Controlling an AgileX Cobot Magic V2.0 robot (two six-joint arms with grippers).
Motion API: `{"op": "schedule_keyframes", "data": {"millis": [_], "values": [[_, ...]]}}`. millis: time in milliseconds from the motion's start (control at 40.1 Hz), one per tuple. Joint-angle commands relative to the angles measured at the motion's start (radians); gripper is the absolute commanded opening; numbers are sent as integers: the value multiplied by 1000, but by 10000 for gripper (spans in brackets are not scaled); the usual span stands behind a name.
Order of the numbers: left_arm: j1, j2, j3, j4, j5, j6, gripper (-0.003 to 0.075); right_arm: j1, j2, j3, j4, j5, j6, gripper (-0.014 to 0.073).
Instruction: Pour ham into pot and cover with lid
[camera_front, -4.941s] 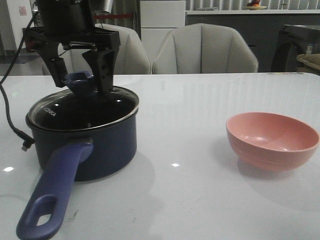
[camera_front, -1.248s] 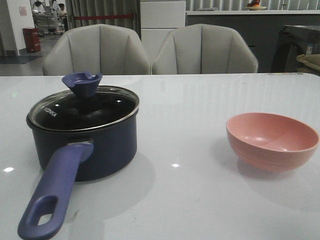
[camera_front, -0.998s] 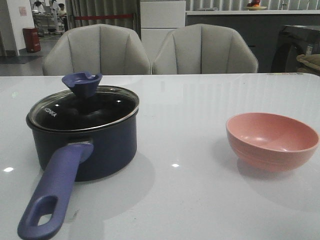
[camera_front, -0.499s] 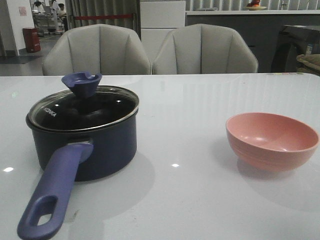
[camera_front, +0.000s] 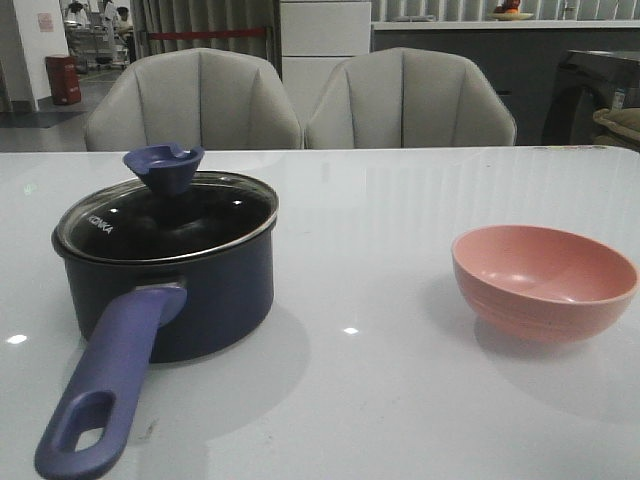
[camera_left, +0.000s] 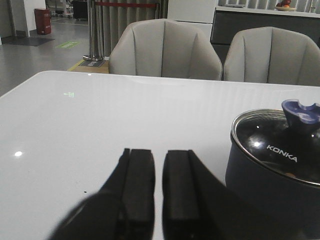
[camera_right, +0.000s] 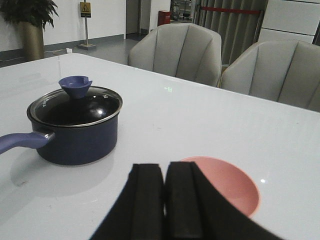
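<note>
While both arms sit back near the worktop's (camera_front: 400, 400) near edge, neither shows in the front view. Left tool (camera_left: 151, 182): fingers nearly closed, narrow slit between them, nothing held. Right tool (camera_right: 165, 192): fingers pressed together, nothing held.

Pot (camera_front: 175, 290) stands toward the near left corner, handle (camera_front: 105, 390) pointing at the near edge. Lid (camera_front: 165, 215) seated on the rim, knob (camera_front: 164, 167) upright, lettering readable in the left wrist view. Pink bowl (camera_front: 545, 280) toward the right edge, well apart from the pot; interior looks bare. Ham not visible through the dark glass; presumably inside the pot, cannot confirm. Chairs (camera_front: 300, 100) beyond the far edge.

Judgement: task looks done or nearly so.

Risks: any sweep of the left arm along the near edge could clip the long handle and swing the pot, which might unseat the lid. In the front view the lid appears level, but a slight tilt would be hard to spot from here.

Relative position: pot lies just beside and beyond the left tool, toward the worktop's middle, not touching. From the right tool, the bowl is just ahead; the pot is well apart, toward the left edge.
</note>
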Motion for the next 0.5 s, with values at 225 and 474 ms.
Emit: {"op": "schedule_keyframes", "data": {"millis": [225, 474], "values": [[-6, -22, 32, -8, -87, -6, 144, 2, 10, -26, 16, -68, -6, 157], [-6, -22, 32, -8, -87, -6, 144, -49, 9, -25, -293, -86, 261, 157]]}}
